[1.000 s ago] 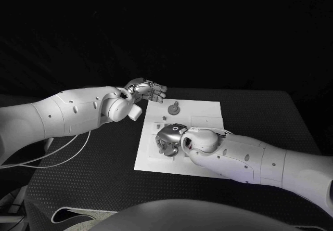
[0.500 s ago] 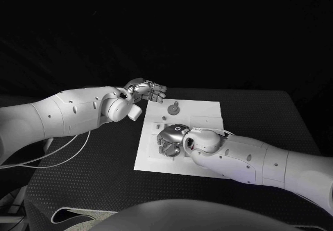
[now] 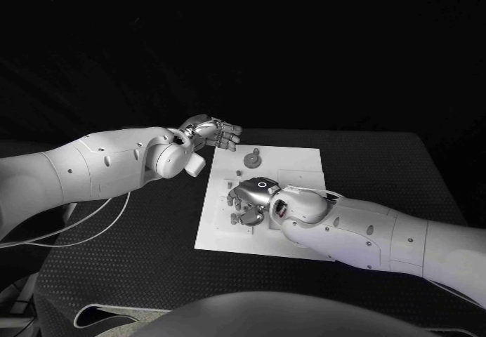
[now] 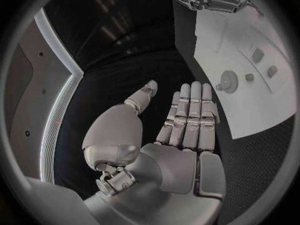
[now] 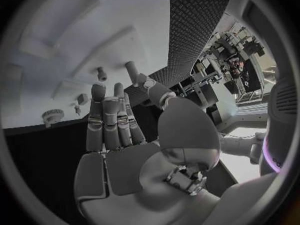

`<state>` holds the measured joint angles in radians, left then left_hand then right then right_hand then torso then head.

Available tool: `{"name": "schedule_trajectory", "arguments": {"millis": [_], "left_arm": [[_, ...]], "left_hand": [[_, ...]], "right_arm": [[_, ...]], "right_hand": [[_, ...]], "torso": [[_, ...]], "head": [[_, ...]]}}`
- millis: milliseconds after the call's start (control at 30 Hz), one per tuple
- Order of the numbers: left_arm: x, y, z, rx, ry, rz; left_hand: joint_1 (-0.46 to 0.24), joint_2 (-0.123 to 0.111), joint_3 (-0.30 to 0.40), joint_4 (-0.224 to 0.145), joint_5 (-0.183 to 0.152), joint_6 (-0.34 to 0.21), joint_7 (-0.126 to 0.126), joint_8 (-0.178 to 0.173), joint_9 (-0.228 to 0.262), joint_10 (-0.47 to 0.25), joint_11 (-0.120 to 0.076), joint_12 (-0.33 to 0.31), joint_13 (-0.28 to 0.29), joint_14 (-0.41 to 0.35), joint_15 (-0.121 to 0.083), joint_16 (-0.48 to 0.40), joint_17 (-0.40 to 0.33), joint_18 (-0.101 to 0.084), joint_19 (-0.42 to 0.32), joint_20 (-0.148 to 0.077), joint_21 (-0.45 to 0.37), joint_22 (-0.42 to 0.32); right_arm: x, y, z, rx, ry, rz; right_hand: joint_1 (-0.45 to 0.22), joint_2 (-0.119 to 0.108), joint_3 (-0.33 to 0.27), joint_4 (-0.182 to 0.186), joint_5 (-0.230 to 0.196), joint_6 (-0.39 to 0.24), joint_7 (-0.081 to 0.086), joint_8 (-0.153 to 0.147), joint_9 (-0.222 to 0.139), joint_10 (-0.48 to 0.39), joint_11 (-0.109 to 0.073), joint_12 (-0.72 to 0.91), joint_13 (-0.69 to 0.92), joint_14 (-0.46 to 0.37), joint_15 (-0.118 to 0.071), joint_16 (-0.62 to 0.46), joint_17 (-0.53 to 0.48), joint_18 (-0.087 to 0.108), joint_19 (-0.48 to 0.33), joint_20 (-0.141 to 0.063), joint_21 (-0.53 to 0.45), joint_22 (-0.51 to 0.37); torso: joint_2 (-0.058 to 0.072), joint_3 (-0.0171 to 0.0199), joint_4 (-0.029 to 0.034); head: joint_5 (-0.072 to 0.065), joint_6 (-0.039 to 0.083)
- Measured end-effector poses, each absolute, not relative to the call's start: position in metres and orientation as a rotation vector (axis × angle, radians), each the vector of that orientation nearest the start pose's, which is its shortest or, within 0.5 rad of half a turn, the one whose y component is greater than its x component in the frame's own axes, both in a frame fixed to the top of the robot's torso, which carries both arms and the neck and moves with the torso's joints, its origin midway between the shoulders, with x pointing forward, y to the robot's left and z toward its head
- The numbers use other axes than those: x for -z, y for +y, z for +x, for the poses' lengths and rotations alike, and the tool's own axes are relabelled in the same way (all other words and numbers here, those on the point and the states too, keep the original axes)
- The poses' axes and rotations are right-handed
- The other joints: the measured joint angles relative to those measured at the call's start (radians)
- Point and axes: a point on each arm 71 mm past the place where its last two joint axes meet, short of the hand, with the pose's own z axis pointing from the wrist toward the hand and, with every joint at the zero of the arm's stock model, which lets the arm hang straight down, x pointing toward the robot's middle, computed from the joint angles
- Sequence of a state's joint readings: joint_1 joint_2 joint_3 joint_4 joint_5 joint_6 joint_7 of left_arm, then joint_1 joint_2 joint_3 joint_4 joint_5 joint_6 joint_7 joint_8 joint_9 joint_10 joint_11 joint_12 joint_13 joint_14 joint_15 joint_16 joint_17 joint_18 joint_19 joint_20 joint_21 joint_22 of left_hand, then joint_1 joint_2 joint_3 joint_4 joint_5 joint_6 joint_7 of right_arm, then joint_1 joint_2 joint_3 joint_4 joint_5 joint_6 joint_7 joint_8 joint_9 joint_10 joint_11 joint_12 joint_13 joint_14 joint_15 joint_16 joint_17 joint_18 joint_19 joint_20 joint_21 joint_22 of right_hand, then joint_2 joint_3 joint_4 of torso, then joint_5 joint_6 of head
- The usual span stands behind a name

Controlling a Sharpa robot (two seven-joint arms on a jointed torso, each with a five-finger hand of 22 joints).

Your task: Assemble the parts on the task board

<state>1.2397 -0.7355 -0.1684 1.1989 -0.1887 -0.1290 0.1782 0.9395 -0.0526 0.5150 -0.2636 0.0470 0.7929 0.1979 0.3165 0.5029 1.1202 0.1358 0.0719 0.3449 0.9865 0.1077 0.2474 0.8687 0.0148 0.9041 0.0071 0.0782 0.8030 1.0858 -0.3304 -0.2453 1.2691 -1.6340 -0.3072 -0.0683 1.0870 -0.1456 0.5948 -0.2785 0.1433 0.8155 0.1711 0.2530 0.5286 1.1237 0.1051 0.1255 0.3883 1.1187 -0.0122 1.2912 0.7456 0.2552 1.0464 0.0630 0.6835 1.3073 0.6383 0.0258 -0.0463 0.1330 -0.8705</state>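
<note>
Head view: the white task board (image 3: 293, 168) lies mid-surface, with a round part (image 3: 252, 159) near its far edge. Over the board's near half hovers the right hand (image 3: 248, 201), fingers spread and holding nothing — small pegs (image 5: 100, 74) stand just beyond its fingertips. Off the board's far left corner, the left hand (image 3: 211, 132) is flat, fingers straight and empty — clear of the board.

Right hand (image 3: 249, 200): lifted off the task board (image 3: 297, 166), fingers now spread, shifted slightly toward the far edge.
</note>
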Motion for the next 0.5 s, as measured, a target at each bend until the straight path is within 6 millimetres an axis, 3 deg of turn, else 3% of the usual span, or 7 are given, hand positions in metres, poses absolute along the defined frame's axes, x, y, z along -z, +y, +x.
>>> {"name": "schedule_trajectory", "arguments": {"millis": [167, 333, 500], "left_arm": [[0.233, 0.249, 0.531, 1.229, 1.760, -1.008], [0.233, 0.255, 0.533, 1.214, 1.752, -1.013], [0.234, 0.261, 0.534, 1.200, 1.745, -1.018]], "left_hand": [[0.000, 0.000, 0.000, 0.000, 0.000, 0.000, 0.000, 0.000, 0.000, 0.000, 0.000, 0.000, 0.000, 0.000, 0.000, 0.000, 0.000, 0.000, 0.000, 0.000, 0.000, 0.000], [0.000, 0.000, 0.000, 0.000, 0.000, 0.000, 0.000, 0.000, 0.000, 0.000, 0.000, 0.000, 0.000, 0.000, 0.000, 0.000, 0.001, 0.000, 0.000, 0.000, 0.000, 0.000], [0.000, 0.000, 0.000, 0.000, 0.000, 0.000, 0.000, 0.000, 0.000, 0.000, 0.000, 0.000, 0.000, 0.000, 0.000, 0.000, 0.001, 0.000, 0.000, 0.000, 0.000, 0.000]], "right_arm": [[0.290, -0.017, 0.431, -0.888, 1.726, -0.537], [0.263, -0.041, 0.443, -0.962, 1.718, -0.402], [0.242, -0.082, 0.460, -0.964, 1.789, -0.255]], "right_hand": [[0.008, 0.000, 0.000, 0.000, 0.000, 0.006, 0.006, 0.001, -0.002, 0.007, -0.007, 0.006, 0.007, 0.000, 0.000, 0.000, 0.000, 0.000, 0.000, 0.000, 0.000, 0.000], [-0.003, 0.023, -0.016, 0.016, 0.000, 0.011, 0.016, 0.012, -0.003, 0.042, -0.018, 0.037, 0.035, -0.007, -0.007, 0.000, -0.002, -0.001, -0.007, 0.007, 0.000, 0.000], [-0.042, 0.034, -0.058, 0.043, 0.000, 0.051, -0.011, 0.053, 0.033, 0.070, -0.040, 0.148, 0.198, -0.019, -0.034, -0.007, -0.002, 0.004, -0.018, 0.010, -0.006, 0.000]], "torso": [[0.000, 0.0001, -0.0002], [-0.001, 0.0003, -0.0010], [-0.004, 0.0012, -0.0035]], "head": [[-0.005, 0.006], [-0.011, 0.017], [-0.017, 0.028]]}}
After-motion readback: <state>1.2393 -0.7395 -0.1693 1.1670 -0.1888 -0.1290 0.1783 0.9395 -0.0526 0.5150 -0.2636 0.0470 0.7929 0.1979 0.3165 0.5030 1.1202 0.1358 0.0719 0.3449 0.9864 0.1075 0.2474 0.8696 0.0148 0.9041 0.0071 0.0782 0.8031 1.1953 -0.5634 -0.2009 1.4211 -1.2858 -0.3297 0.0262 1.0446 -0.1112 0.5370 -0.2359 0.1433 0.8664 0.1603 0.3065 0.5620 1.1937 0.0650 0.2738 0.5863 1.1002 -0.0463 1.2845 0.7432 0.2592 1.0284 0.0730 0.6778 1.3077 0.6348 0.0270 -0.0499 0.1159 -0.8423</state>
